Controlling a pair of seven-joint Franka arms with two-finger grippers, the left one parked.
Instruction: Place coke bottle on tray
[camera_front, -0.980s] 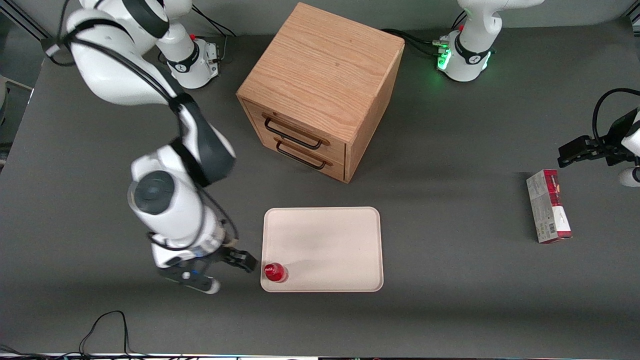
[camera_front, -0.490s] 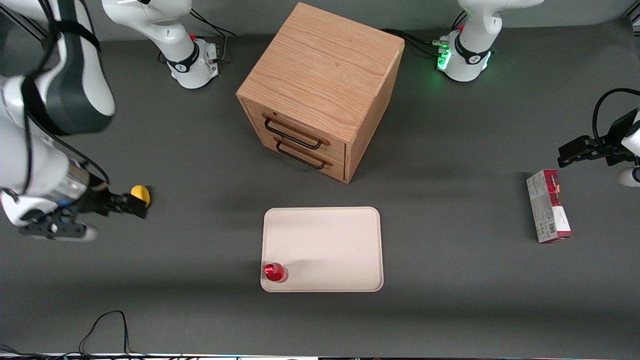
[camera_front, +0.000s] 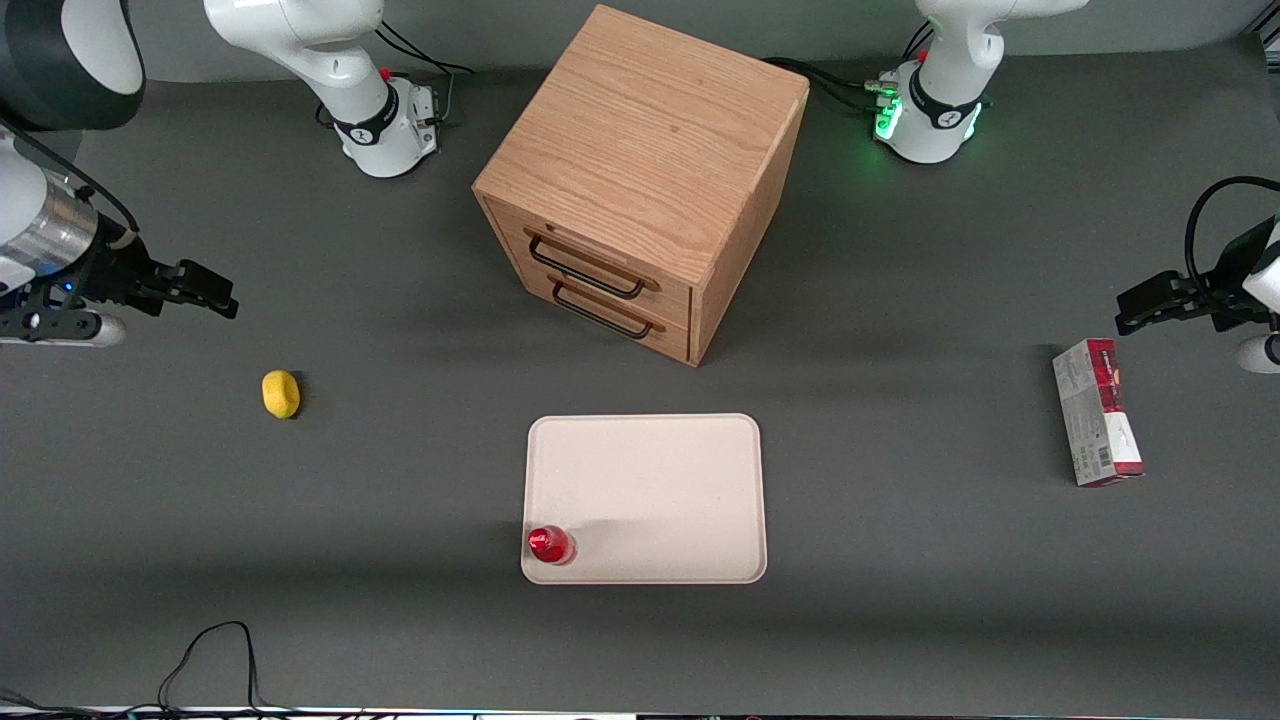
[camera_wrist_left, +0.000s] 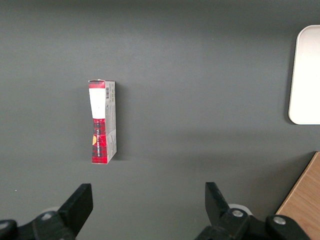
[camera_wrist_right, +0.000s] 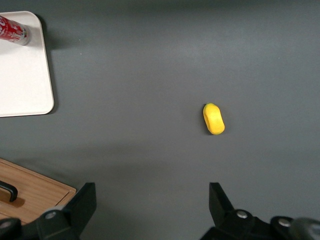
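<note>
Front view showed my gripper (camera_front: 215, 298) held above the table (camera_front: 400, 620) at the working arm's end, well apart from the tray (camera_front: 660, 480), its two fingers spread wide with nothing between them; the wrist view on that arm confirmed it, the fingers (camera_wrist_right: 82, 202) standing far apart over bare grey surface; the coke bottle (camera_front: 549, 544) stood upright on the tray, in the tray corner nearest the front camera on the working arm's side, just inside the low rim; a small yellow object (camera_front: 281, 393) lay on the table toward the working arm's end from the tray; a wooden drawer cabinet (camera_front: 640, 180) stood farther from the front camera than the tray; a red-and-grey carton (camera_front: 1096, 412) lay toward the parked arm's end.
</note>
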